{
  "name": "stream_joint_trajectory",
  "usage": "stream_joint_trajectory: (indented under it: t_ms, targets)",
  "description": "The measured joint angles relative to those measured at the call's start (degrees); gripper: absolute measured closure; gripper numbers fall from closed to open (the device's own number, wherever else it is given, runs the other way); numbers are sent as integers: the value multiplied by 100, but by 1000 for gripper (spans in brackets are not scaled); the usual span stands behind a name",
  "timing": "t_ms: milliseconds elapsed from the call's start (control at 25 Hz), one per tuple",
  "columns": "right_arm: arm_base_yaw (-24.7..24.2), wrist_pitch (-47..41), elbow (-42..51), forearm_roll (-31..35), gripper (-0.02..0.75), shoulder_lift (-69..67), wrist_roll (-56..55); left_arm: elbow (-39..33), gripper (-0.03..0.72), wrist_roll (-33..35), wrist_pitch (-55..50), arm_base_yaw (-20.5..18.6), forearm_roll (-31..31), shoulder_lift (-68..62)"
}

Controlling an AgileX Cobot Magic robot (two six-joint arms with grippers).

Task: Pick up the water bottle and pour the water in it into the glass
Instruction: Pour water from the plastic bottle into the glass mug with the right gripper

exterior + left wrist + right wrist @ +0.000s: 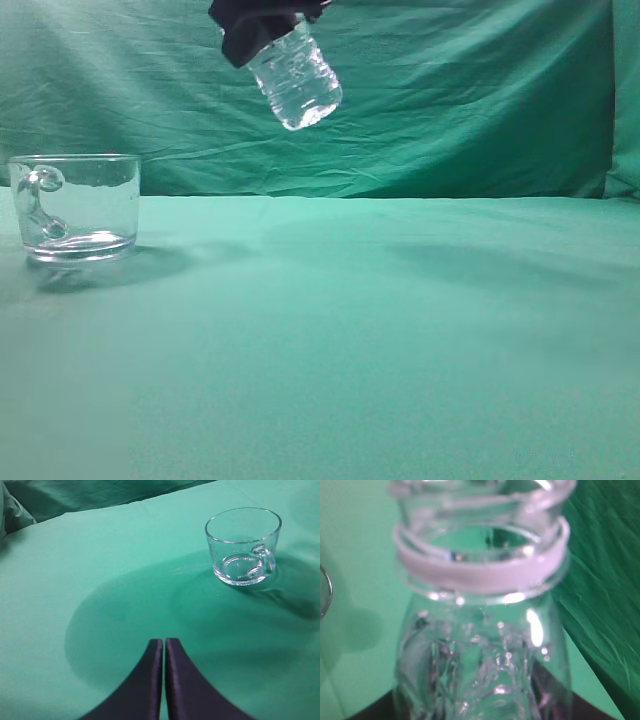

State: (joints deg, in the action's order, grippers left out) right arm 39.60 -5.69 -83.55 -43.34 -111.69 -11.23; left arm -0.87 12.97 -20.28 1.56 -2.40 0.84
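The water bottle [296,80] hangs high above the table at centre-left, tilted, with its ribbed base down and to the right. My right gripper [255,25] is shut on its upper part at the top edge of the exterior view. The right wrist view shows the open threaded neck and white ring of the bottle [480,645] close up and blurred. The water shows only as glints; I cannot tell its level. The glass [78,205] stands upright at the far left, well below and left of the bottle. It also shows in the left wrist view [243,545]. My left gripper [164,641] is shut and empty, short of the glass.
A green cloth [400,330] covers the table, and a wrinkled green backdrop [450,100] hangs behind it. A folded cloth edge lies at the far left of the left wrist view [20,510].
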Motion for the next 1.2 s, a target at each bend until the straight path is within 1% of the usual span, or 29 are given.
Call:
stream_joint_trajectory:
  t_ms: [80,400,600,760,880,1120,1200]
  targets:
    - [52,-40,-229,-76,422,-231,-13,0,688,0,0,0,0,0]
    - [275,-152,-1104,-765,422,-1091,-13,0,688,0,0,0,0,0]
    - [284,-75,-1417,-1436,422,-1451,-13,0,688,0,0,0,0,0]
    - [284,210,-1608,-1977,422,-1680,-13,0,688,0,0,0,0,0]
    - [284,431,-1657,-2381,422,-1815,-13,0,688,0,0,0,0,0]
    - [284,482,-1657,-3416,422,-1883,-13,0,688,0,0,0,0,0]
    - [284,494,-1657,-3582,422,-1883,35,0,688,0,0,0,0,0]
